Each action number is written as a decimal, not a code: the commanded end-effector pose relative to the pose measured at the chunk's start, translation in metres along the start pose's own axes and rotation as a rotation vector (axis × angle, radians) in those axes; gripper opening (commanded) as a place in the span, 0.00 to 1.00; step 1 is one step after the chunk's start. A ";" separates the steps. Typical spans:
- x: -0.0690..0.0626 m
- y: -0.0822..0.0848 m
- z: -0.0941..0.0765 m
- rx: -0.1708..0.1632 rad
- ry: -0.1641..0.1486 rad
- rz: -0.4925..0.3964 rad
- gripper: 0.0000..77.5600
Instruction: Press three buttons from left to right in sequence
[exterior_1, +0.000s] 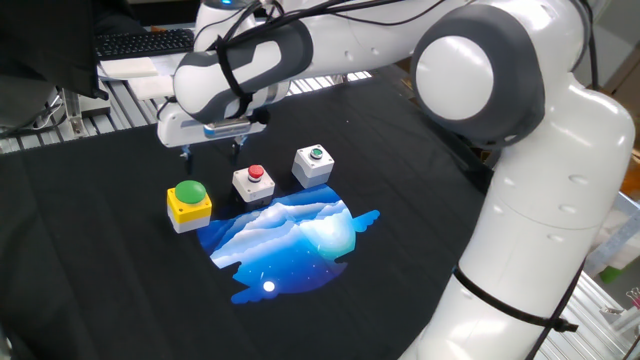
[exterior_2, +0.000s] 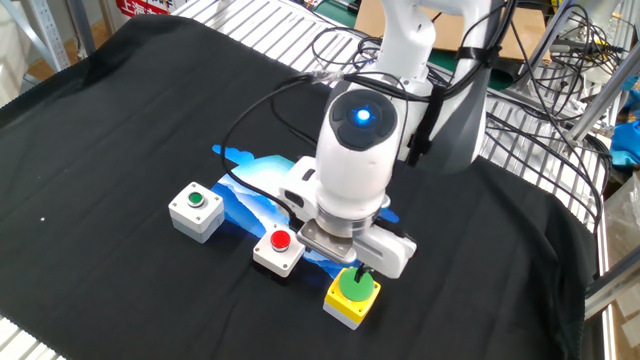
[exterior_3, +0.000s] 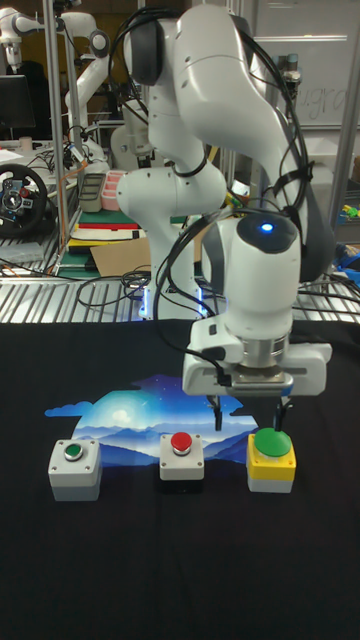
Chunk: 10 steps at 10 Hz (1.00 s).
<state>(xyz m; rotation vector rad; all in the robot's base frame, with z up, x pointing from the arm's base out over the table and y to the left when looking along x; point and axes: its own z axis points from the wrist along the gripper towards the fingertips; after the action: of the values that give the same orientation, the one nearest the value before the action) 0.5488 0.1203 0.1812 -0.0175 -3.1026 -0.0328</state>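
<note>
Three buttons sit in a row on the black cloth. The big green dome on its yellow box stands at one end. The small red button on a white box is in the middle, and the small green one on a white box is at the other end. My gripper is open, points down and holds nothing. One fingertip hangs just over the green dome; whether it touches cannot be told.
A blue mountain picture lies on the cloth beside the buttons. The black cloth covers a metal slatted table. Cables trail behind the arm, and a keyboard lies off the table.
</note>
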 end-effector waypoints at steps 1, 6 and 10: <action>0.000 0.001 -0.002 0.025 0.015 0.026 1.00; 0.000 0.001 -0.002 0.052 0.135 -0.047 1.00; -0.021 0.011 0.035 0.053 0.113 -0.054 1.00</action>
<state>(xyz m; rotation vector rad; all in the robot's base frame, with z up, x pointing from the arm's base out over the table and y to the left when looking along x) 0.5586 0.1244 0.1606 0.0655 -2.9730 0.0481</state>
